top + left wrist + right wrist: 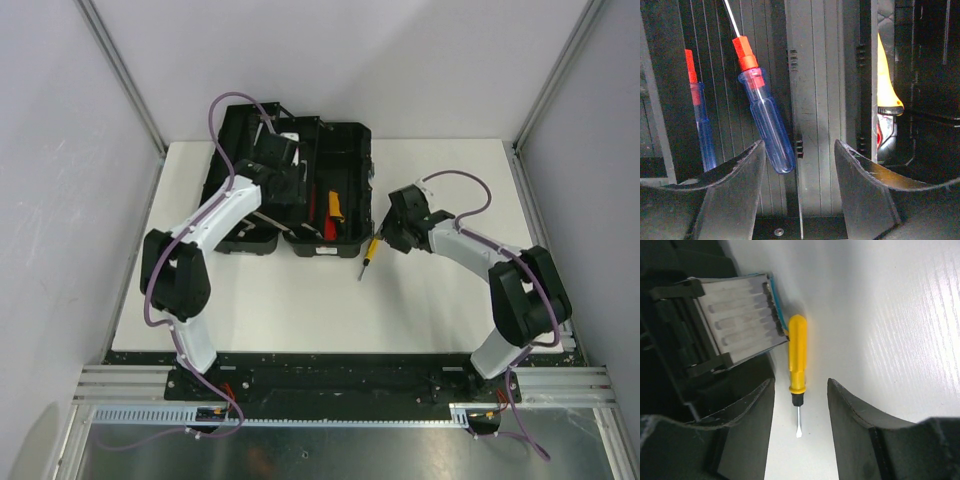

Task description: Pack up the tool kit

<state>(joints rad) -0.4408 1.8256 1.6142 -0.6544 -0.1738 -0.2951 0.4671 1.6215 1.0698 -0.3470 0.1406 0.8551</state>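
Observation:
The black toolbox (345,160) lies open at the back of the table. My left gripper (799,165) is open inside it, above a blue-handled screwdriver (765,117) with a red collar that lies on the ribbed floor. A second blue screwdriver (702,125) lies to its left. A yellow-handled screwdriver (797,357) lies on the white table beside the toolbox's blue latch (740,320); it also shows in the top view (368,254). My right gripper (800,405) is open above its handle end without touching it.
Red and yellow-handled tools (333,207) lie in the right half of the toolbox; one also shows in the left wrist view (886,90). The white table (300,310) reaches forward to the black base rail. Grey walls stand on both sides.

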